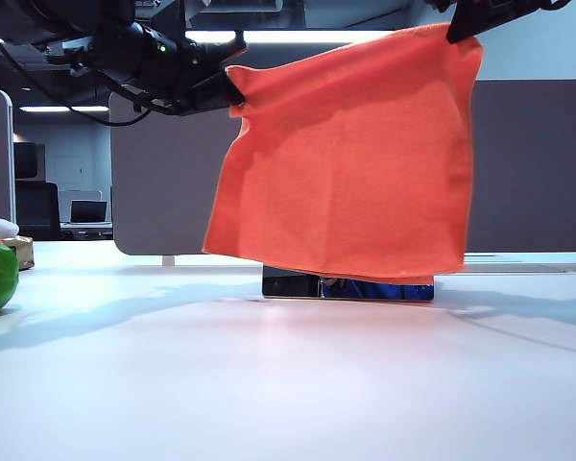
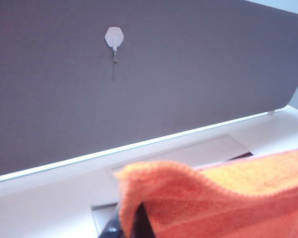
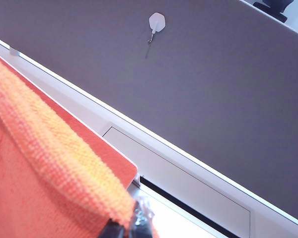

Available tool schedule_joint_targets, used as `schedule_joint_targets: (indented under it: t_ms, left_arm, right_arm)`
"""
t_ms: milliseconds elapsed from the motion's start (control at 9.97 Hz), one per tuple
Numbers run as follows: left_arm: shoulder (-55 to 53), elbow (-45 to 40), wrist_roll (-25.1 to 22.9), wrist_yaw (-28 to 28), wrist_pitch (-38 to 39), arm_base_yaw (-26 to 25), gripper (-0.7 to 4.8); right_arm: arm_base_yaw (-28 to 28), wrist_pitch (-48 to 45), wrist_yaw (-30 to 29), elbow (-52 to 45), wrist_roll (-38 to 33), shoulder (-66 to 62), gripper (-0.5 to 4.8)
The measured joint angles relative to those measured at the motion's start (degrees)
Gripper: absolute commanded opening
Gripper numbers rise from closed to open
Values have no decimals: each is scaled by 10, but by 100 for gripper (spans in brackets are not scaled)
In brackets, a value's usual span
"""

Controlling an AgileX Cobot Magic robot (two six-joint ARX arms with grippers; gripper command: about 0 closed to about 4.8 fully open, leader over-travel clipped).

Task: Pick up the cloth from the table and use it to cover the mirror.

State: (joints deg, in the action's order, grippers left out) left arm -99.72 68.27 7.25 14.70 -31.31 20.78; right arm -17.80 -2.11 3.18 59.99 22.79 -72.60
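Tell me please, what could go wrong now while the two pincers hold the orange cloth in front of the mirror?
1. The cloth hangs unevenly: the left pincer holds its corner lower than the right pincer, so it may drape crooked.
2. Each pincer grips only a corner; one could slip free.
3. Only the bottom strip of the mirror shows, so the lowering cloth might push it over.

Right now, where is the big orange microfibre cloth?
In the exterior view, the orange microfibre cloth hangs centre-right above the white table, its upper corners pinched by the left gripper and right gripper, hiding most of the mirror behind it.
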Motion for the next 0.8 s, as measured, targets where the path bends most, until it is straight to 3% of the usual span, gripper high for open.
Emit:
schedule_joint_targets:
  t_ms: [301, 802]
  left_arm:
    - [-48, 71, -1, -4, 29, 0, -6]
    - [-73, 81, -5, -28, 26, 4, -5]
  right_arm:
    - [2, -18, 1, 7, 6, -33, -5]
    - [18, -85, 15, 15, 28, -74, -5]
